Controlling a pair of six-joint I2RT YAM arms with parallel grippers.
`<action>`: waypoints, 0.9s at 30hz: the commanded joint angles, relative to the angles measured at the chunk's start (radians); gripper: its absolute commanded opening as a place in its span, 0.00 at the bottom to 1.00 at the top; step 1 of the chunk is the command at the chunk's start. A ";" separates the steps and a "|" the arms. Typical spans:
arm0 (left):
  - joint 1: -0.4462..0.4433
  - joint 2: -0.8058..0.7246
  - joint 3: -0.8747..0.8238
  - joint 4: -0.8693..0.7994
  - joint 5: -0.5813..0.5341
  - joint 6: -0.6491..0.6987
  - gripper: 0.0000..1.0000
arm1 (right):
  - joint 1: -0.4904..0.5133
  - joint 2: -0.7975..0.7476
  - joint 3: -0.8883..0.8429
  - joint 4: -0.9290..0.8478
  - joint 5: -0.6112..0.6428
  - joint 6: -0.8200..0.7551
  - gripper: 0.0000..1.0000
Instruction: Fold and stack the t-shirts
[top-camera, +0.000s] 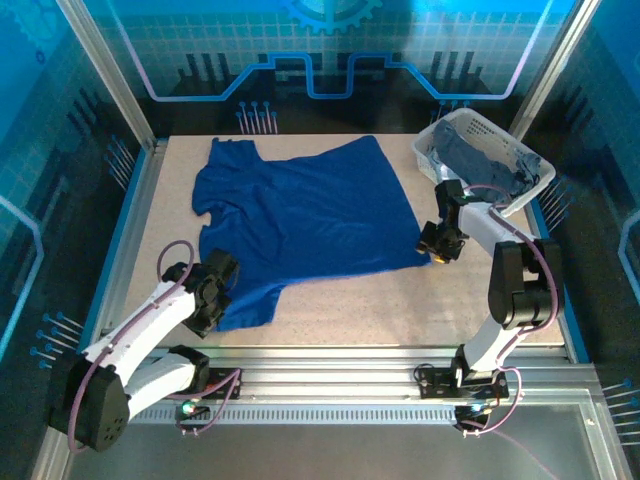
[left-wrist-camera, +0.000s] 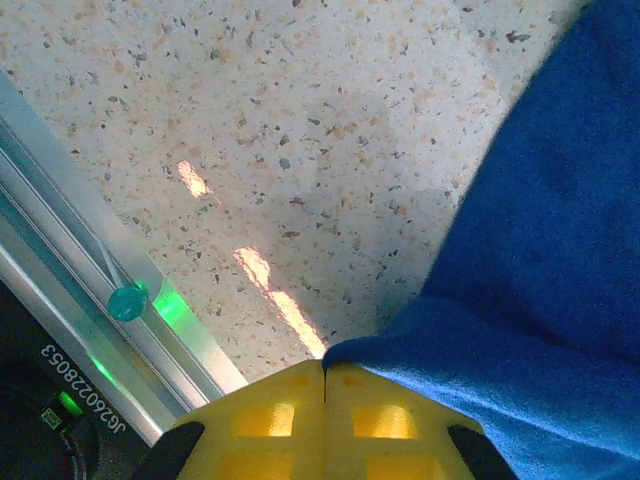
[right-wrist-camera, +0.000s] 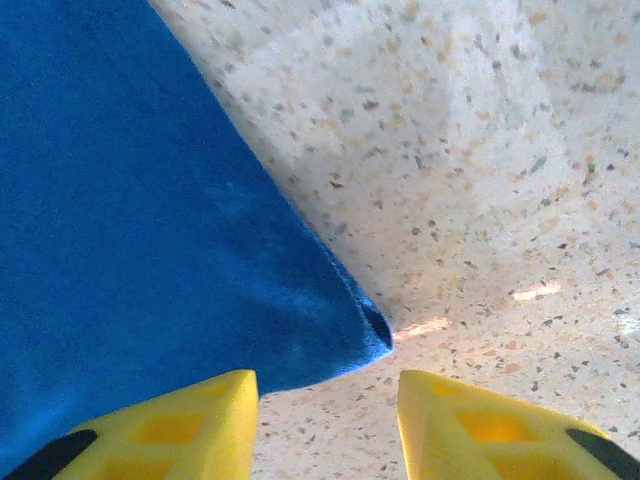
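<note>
Matt cloth t-shirt (top-camera: 310, 215), smooth speckled tabletop (top-camera: 400, 305)

T-shirt (top-camera: 300, 220) on table (top-camera: 400, 310), basket (top-camera: 437, 128) far right.

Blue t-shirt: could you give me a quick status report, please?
Left gripper shut on blue t-shirt edge. Right gripper open around its other corner. Shirt spread out, unfolded. Basket off to the side.
</note>
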 joint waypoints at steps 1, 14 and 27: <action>-0.006 0.010 0.008 -0.003 -0.022 0.003 0.00 | -0.022 0.004 -0.046 0.029 -0.018 0.009 0.38; -0.006 0.011 0.014 0.015 -0.004 -0.012 0.00 | -0.022 0.123 0.013 0.062 0.007 0.020 0.12; -0.015 0.072 0.005 0.137 0.094 -0.024 0.00 | -0.058 -0.081 -0.140 -0.100 0.112 0.135 0.00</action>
